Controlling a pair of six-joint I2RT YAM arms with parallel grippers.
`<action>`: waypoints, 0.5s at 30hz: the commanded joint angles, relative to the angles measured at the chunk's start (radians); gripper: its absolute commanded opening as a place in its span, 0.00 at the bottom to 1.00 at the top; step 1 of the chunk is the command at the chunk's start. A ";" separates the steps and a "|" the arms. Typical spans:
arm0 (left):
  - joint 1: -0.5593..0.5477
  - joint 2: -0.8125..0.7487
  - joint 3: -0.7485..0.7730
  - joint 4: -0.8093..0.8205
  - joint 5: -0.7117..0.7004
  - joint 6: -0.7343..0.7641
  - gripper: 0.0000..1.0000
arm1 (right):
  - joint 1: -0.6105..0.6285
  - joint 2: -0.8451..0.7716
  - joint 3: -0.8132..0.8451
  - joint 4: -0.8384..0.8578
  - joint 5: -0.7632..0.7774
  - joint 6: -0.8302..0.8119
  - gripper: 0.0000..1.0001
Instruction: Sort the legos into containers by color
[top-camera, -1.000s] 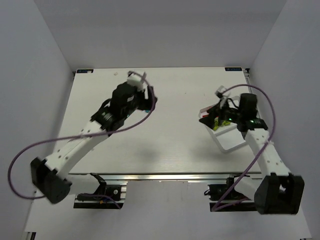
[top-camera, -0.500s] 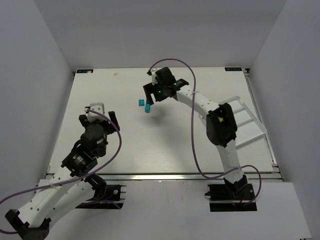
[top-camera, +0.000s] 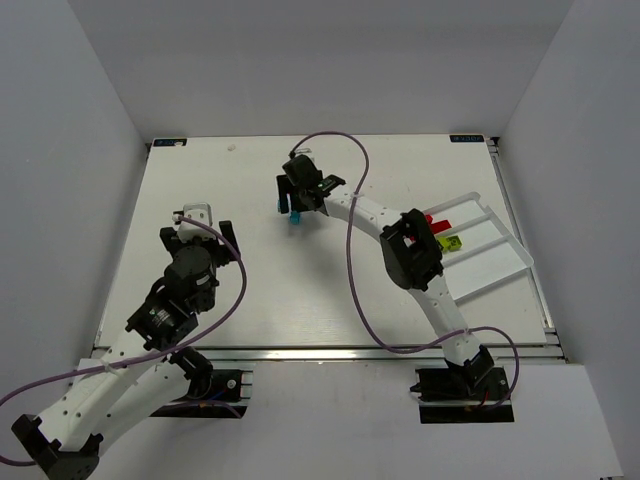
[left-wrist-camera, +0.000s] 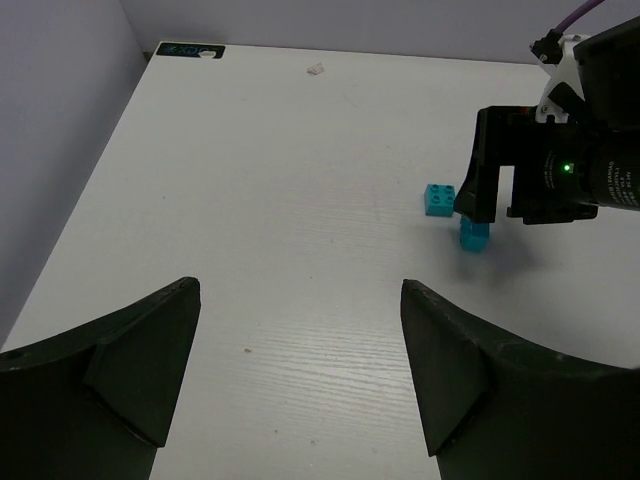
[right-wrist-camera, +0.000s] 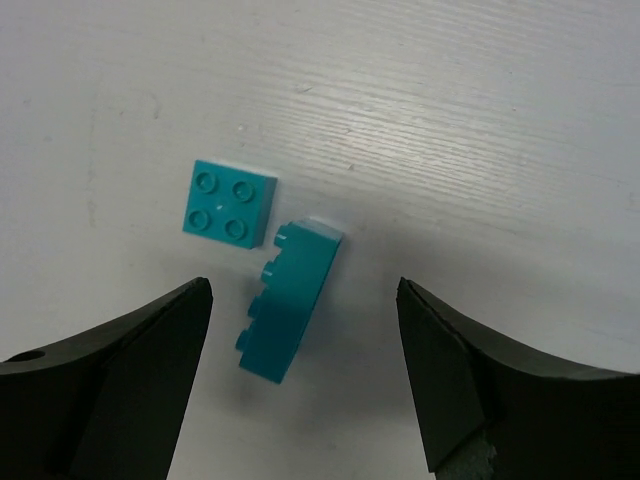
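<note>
Two cyan legos (right-wrist-camera: 229, 203) lie untouched under the right pincer (right-wrist-camera: 300, 300), spread wide and empty; the left pincer (left-wrist-camera: 300, 300) gapes equally wide and empty. From above, the right pincer half hides both legos.

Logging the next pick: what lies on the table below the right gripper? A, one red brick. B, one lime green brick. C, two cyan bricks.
C: the right wrist view shows a square cyan brick, studs up, beside a longer cyan brick lying on its side.
</note>
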 joint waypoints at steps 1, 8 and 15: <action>-0.001 -0.001 -0.007 0.013 0.024 0.012 0.91 | -0.015 0.033 0.041 0.042 0.079 0.057 0.79; -0.001 0.022 -0.006 0.013 0.027 0.012 0.91 | -0.015 0.079 0.045 0.038 0.033 0.065 0.57; -0.001 0.013 -0.015 0.021 0.029 0.017 0.91 | -0.032 -0.043 -0.123 0.052 0.024 0.053 0.00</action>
